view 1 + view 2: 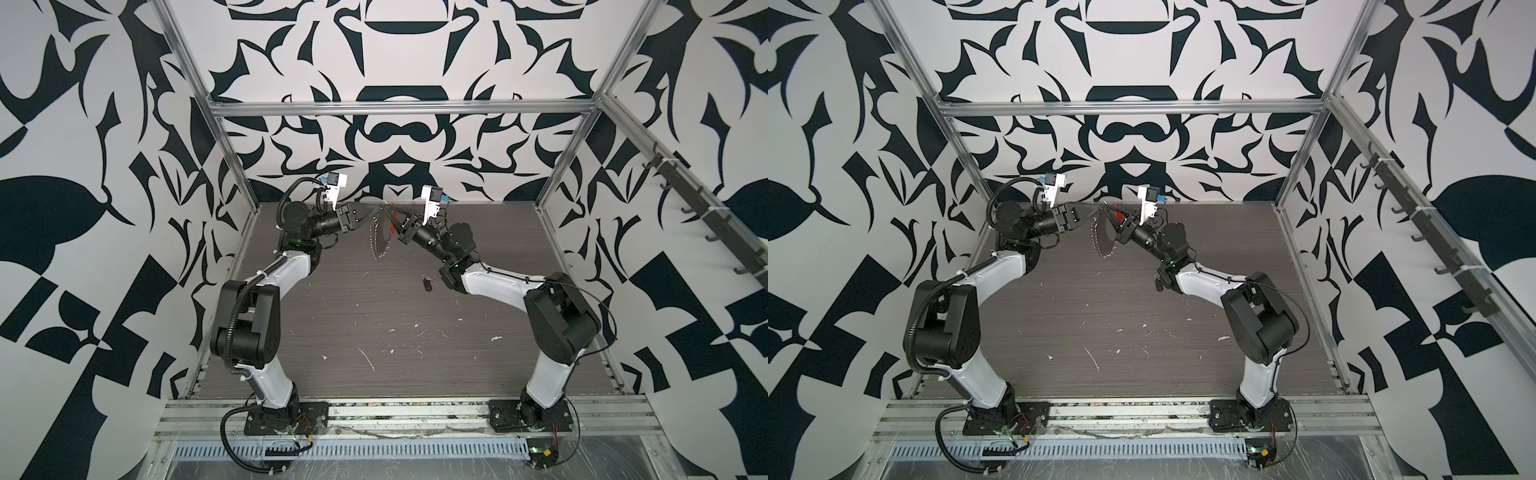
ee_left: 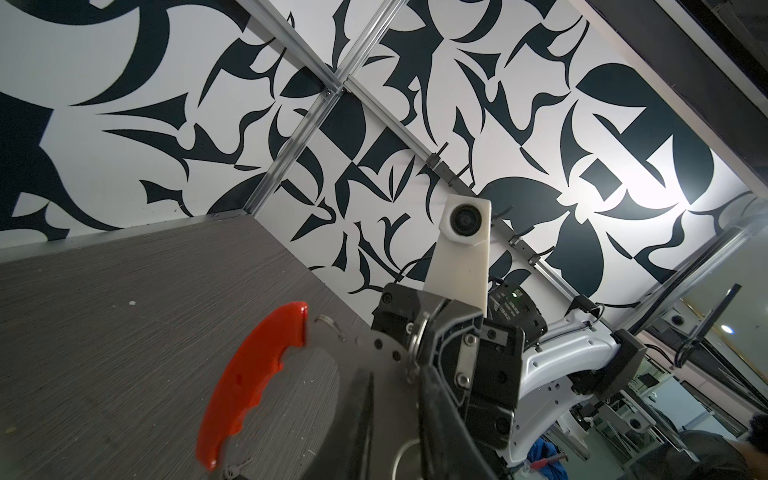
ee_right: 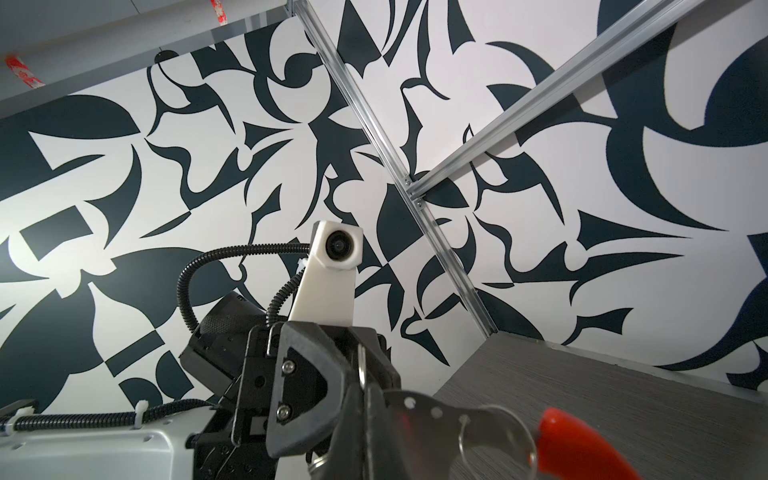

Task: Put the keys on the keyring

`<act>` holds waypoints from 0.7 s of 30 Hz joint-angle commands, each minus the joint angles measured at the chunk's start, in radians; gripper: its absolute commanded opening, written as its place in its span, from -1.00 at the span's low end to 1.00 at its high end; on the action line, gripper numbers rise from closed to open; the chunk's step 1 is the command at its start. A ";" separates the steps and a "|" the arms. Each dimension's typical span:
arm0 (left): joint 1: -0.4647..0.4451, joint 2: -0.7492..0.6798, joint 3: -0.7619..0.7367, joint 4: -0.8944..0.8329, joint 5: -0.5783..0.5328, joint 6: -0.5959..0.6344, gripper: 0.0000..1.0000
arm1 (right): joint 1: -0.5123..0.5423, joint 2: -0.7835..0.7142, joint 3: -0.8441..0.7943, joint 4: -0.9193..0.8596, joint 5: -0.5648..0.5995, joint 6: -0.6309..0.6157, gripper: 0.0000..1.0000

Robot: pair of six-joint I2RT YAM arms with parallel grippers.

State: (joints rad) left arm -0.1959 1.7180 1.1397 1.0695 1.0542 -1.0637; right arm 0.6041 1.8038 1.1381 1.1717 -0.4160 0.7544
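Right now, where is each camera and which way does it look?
Top views: high at the front, looking down on the table; left arm, right arm whole.
Left wrist: on its arm, facing the right fingers; left fingers blurred close.
Right wrist: mirrored, facing the left fingers.
Wrist views share the red-handled keyring.

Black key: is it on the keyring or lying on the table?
On the table. The black key lies flat on the table, apart from the keyring, which hangs in the air.
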 commanded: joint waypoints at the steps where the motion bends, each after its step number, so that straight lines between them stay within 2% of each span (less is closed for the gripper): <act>1: -0.001 -0.009 0.031 0.030 0.012 -0.010 -0.60 | 0.006 -0.008 0.045 0.091 -0.009 0.004 -1.00; 8: -0.001 -0.003 0.041 0.023 0.021 -0.011 -0.77 | 0.010 0.000 0.051 0.091 -0.016 0.008 -1.00; 21: 0.000 0.003 0.048 0.021 0.026 -0.016 -0.79 | 0.011 0.010 0.056 0.087 -0.027 0.013 -1.00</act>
State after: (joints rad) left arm -0.1967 1.7180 1.1500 1.0649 1.0634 -1.0698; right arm 0.6106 1.8278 1.1435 1.1896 -0.4274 0.7609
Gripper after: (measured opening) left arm 0.105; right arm 0.046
